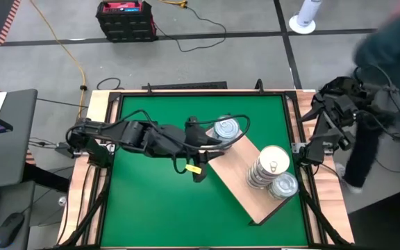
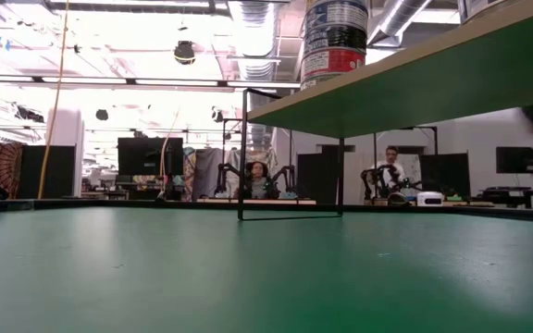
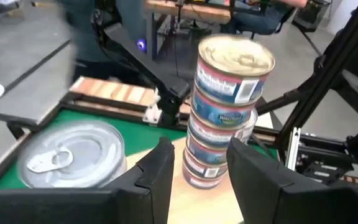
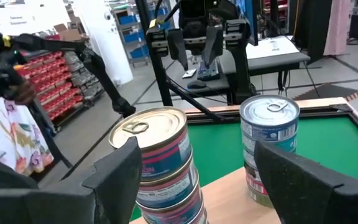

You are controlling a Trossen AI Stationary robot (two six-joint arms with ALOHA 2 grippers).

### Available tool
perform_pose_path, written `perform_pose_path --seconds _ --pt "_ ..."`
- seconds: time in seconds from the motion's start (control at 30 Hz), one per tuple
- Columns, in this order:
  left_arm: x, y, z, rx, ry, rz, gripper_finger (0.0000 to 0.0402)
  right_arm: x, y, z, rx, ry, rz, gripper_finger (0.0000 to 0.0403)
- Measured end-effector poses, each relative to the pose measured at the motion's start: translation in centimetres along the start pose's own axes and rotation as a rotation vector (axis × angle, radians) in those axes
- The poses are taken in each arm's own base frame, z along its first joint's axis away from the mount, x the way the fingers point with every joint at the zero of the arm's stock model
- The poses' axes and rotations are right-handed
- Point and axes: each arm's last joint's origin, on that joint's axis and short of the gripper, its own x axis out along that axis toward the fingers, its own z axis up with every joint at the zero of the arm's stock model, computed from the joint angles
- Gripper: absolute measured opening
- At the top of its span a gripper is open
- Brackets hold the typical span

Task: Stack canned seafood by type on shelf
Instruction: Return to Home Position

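The left gripper [image 3: 200, 163] hung at the near end of the shelf [image 1: 236, 182], jaws released and holding nothing. Just beside it, at that end of the board, stood a silver-lidded stack of tins [image 1: 226, 128]. Farther along rose the gold-lidded stack [image 1: 272, 164] (blue and pink labels, several tins high), and a third stack [image 1: 284, 186], silver on top, stood close against it toward the far end. Beyond them, at the right edge of the green mat [image 1: 151, 201], the right gripper [image 4: 199, 163] waited with jaws spread wide and empty.

Black arms [image 1: 141, 135], looped cables [image 1: 236, 119], yellow tag [image 1: 194, 169]
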Motion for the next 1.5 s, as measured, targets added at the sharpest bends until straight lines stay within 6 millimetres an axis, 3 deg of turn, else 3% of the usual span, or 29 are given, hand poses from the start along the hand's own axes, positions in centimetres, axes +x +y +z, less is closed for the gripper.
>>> perform_pose_path --seconds 0.2,0.3,0.57,0.87,1.23,1.37,1.5 --pt "1.9 -0.3 -2.3 -0.024 0.030 -0.028 0.0127 -0.4 -0.7 -0.3 0.038 -0.023 0.006 0.0331" --pt "1.7 -0.1 -2.9 -0.035 0.009 -0.043 0.0121 -0.7 -1.3 -0.4 0.049 -0.030 0.008 0.0331" --pt "-2.9 2.1 -4.1 -0.114 -0.145 -0.040 0.0102 -1.5 -2.5 -0.4 0.080 -0.055 0.009 0.0331" --pt "-6.8 5.1 -9.2 -0.241 -0.214 -0.014 0.0092 -2.3 -3.9 -1.9 0.090 -0.100 -0.078 0.0331" --pt "-9.8 8.6 -16.7 -0.408 -0.314 0.004 0.0089 -2.8 -5.7 -6.0 0.272 -0.219 -0.045 0.0331" --pt "-11.2 9.7 -18.4 -0.440 -0.342 0.012 0.0089 -2.6 -5.8 -7.0 0.298 -0.276 -0.034 0.0331" --pt "-13.0 10.9 -19.6 -0.462 -0.381 0.016 0.0089 -2.4 -5.4 -6.6 0.258 -0.298 -0.059 0.0331"
